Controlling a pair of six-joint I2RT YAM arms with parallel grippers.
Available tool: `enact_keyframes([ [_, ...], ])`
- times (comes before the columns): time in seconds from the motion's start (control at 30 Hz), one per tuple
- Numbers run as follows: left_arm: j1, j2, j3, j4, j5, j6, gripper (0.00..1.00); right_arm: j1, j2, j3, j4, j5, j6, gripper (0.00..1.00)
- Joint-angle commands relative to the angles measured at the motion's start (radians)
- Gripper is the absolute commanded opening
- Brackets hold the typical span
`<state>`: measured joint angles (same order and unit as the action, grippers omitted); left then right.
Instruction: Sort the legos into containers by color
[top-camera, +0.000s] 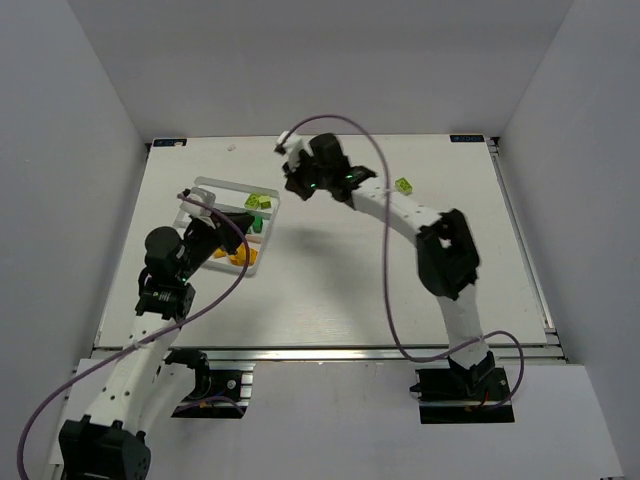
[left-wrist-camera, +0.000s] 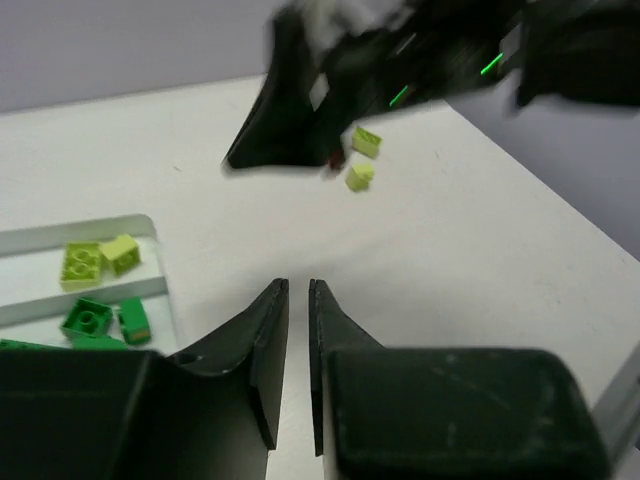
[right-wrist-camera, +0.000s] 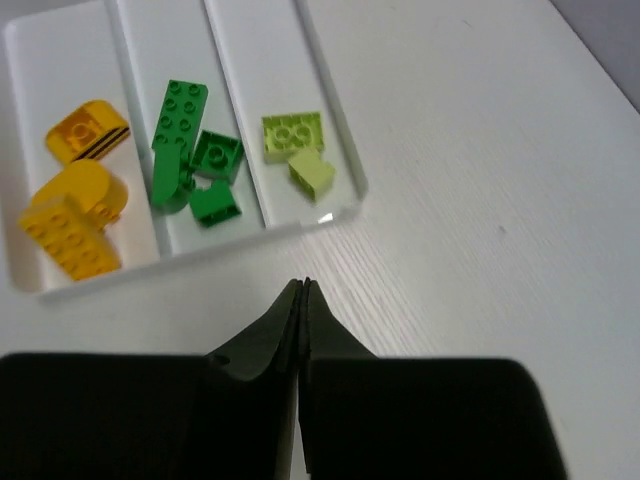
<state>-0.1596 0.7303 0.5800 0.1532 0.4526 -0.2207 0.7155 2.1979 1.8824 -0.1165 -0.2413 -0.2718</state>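
The clear divided tray (right-wrist-camera: 130, 262) holds orange-yellow legos (right-wrist-camera: 80, 200) in one compartment, dark green legos (right-wrist-camera: 190, 150) in the middle one and two pale lime legos (right-wrist-camera: 292, 135) in the third. My right gripper (right-wrist-camera: 303, 285) is shut and empty over bare table just beside the tray's rim; it also shows in the top view (top-camera: 291, 187). My left gripper (left-wrist-camera: 298, 285) is empty, its jaws a narrow gap apart, above the tray's near side (top-camera: 222, 238). Two lime legos (left-wrist-camera: 366, 141) (left-wrist-camera: 359, 176) lie loose on the table beyond the right gripper.
A loose lime lego (top-camera: 403, 185) lies just behind the right arm's forearm (top-camera: 400, 205). The right arm reaches across the table's far middle. A purple cable (top-camera: 385, 290) hangs over the table by the right arm. Grey walls enclose the table.
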Motion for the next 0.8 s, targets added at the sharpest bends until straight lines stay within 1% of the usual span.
enact_keyframes([
  [0.0,-0.014,0.082,0.003,0.080,0.146,-0.055,0.24,-0.155,-0.274,-0.136,-0.134,-0.132,0.199,0.00],
  [0.03,-0.014,0.113,0.003,0.103,0.178,-0.077,0.25,-0.183,-0.367,-0.185,-0.150,-0.180,0.229,0.00],
  [0.07,-0.024,0.186,0.004,0.127,0.195,-0.094,0.25,-0.241,-0.413,-0.242,-0.161,-0.235,0.264,0.00],
  [0.1,-0.024,0.225,0.032,0.131,0.204,-0.127,0.32,-0.293,-0.455,-0.347,-0.167,-0.331,0.288,0.00],
  [0.13,-0.041,0.268,0.053,0.123,0.196,-0.137,0.36,-0.321,-0.528,-0.392,-0.193,-0.372,0.292,0.06],
  [0.17,-0.070,0.305,0.078,0.111,0.183,-0.140,0.37,-0.370,-0.565,-0.438,-0.204,-0.398,0.305,0.26],
  [0.2,-0.092,0.376,0.131,0.068,0.157,-0.140,0.42,-0.408,-0.601,-0.533,-0.207,-0.452,0.312,0.34],
  [0.23,-0.115,0.411,0.159,0.046,0.123,-0.137,0.45,-0.430,-0.666,-0.580,-0.207,-0.482,0.318,0.43],
  [0.27,-0.138,0.444,0.188,0.001,0.068,-0.132,0.47,-0.471,-0.702,-0.624,-0.201,-0.501,0.321,0.58],
  [0.3,-0.190,0.516,0.223,-0.024,0.034,-0.123,0.50,-0.502,-0.733,-0.664,-0.195,-0.528,0.341,0.65],
  [0.33,-0.219,0.558,0.297,-0.052,-0.035,-0.124,0.55,-0.514,-0.792,-0.730,-0.169,-0.544,0.342,0.80],
  [0.37,-0.245,0.596,0.337,-0.097,-0.067,-0.120,0.58,-0.554,-0.822,-0.758,-0.163,-0.537,0.341,0.82],
  [0.4,-0.302,0.676,0.374,-0.116,-0.098,-0.115,0.62,-0.563,-0.870,-0.778,-0.149,-0.533,0.335,0.88],
  [0.43,-0.331,0.717,0.450,-0.136,-0.129,-0.112,0.65,-0.571,-0.888,-0.807,-0.140,-0.530,0.326,0.88],
  [0.47,-0.356,0.760,0.492,-0.194,-0.199,-0.109,0.66,-0.602,-0.900,-0.809,-0.150,-0.512,0.316,0.88],
  [0.5,-0.400,0.840,0.532,-0.217,-0.244,-0.112,0.67,-0.619,-0.921,-0.801,-0.167,-0.506,0.304,0.88],
  [0.53,-0.418,0.878,0.599,-0.230,-0.282,-0.114,0.68,-0.632,-0.931,-0.787,-0.179,-0.491,0.304,0.85],
  [0.57,-0.438,0.912,0.628,-0.234,-0.354,-0.126,0.68,-0.680,-0.938,-0.783,-0.192,-0.454,0.313,0.69],
  [0.6,-0.472,0.946,0.653,-0.234,-0.383,-0.135,0.69,-0.697,-0.960,-0.783,-0.190,-0.446,0.328,0.55],
  [0.63,-0.489,1.015,0.714,-0.236,-0.414,-0.140,0.70,-0.705,-0.974,-0.790,-0.187,-0.432,0.338,0.28],
  [0.67,-0.507,1.053,0.751,-0.244,-0.493,-0.147,0.70,-0.762,-0.983,-0.798,-0.166,-0.405,0.353,0.19],
  [0.7,-0.524,1.089,0.786,-0.250,-0.520,-0.149,0.71,-0.774,-1.001,-0.805,-0.160,-0.406,0.367,0.16],
  [0.73,-0.553,1.159,0.854,-0.251,-0.547,-0.151,0.71,-0.789,-1.006,-0.816,-0.154,-0.408,0.370,0.15],
  [0.77,-0.567,1.193,0.886,-0.250,-0.574,-0.151,0.72,-0.818,-1.012,-0.819,-0.150,-0.421,0.378,0.15],
])
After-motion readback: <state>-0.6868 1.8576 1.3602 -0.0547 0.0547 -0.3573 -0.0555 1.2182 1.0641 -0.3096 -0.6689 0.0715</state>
